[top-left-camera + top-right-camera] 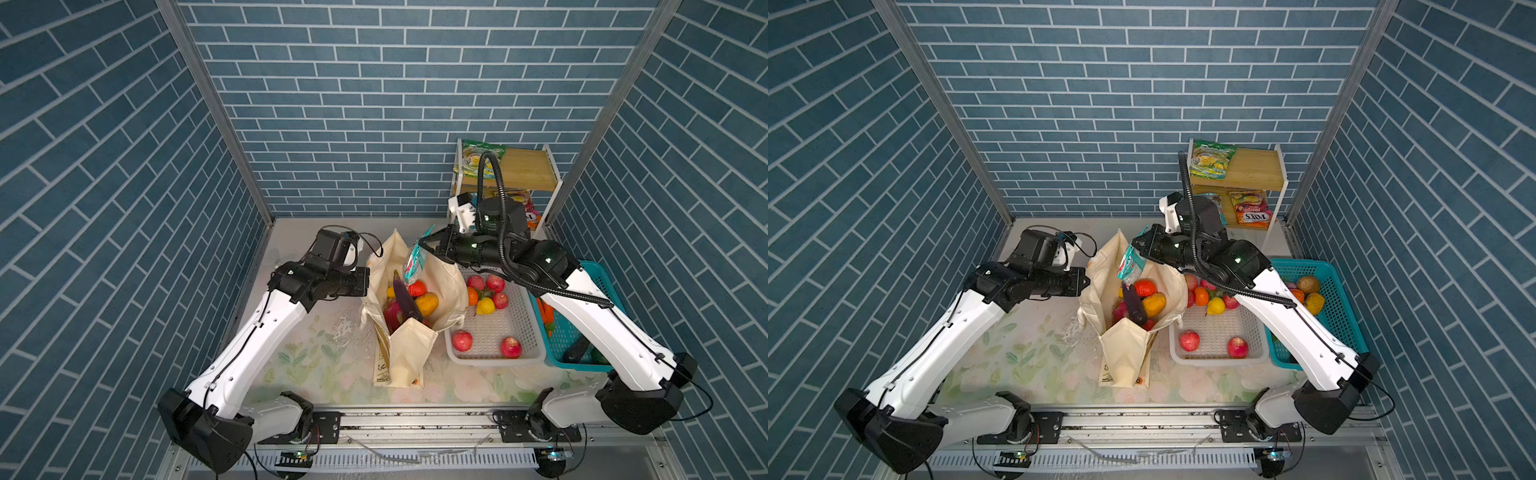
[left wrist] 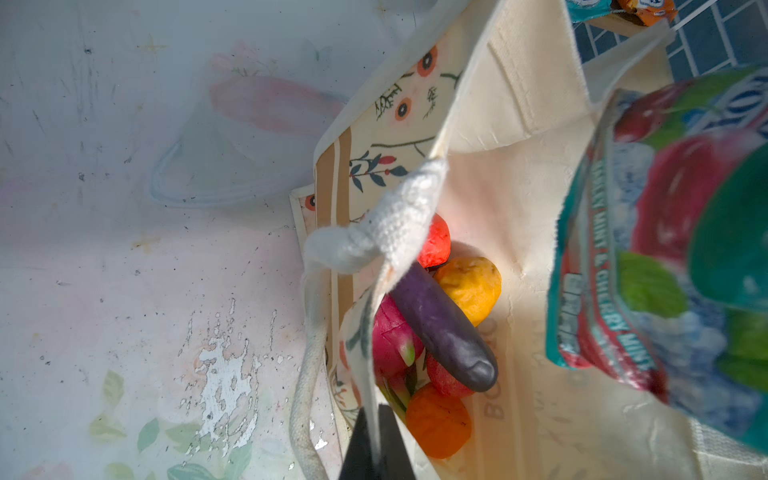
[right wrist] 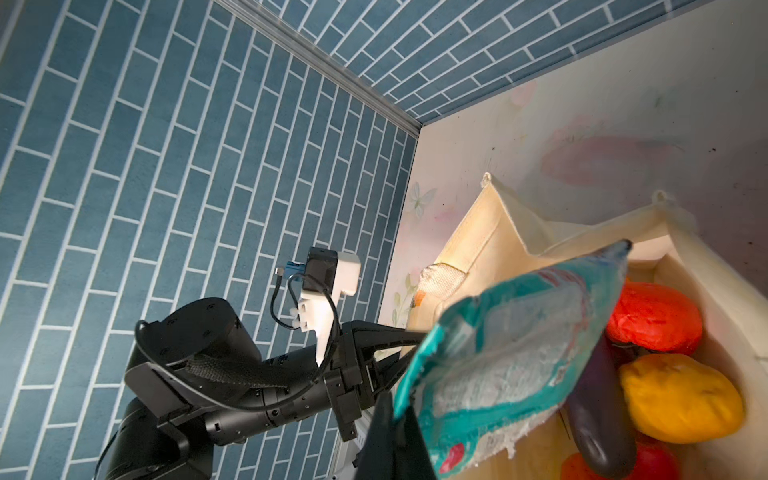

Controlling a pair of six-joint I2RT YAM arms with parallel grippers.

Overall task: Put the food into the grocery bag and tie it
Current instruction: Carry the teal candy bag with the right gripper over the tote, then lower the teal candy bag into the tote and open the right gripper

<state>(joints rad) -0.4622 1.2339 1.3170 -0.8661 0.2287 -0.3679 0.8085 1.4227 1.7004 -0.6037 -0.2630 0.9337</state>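
Hanging from the tightly closed right pincer (image 1: 424, 246), the packet (image 1: 415, 264) dangles just below it over the bag (image 1: 409, 353) mouth, ready to drop. The left pincer (image 1: 367, 281) pinches the bag's rim, likely keeping it open.

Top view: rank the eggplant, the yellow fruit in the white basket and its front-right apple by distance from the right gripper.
1. Eggplant, inside the bag, closest to the right gripper.
2. Yellow fruit, middle of the white basket.
3. Apple, basket's front right corner.
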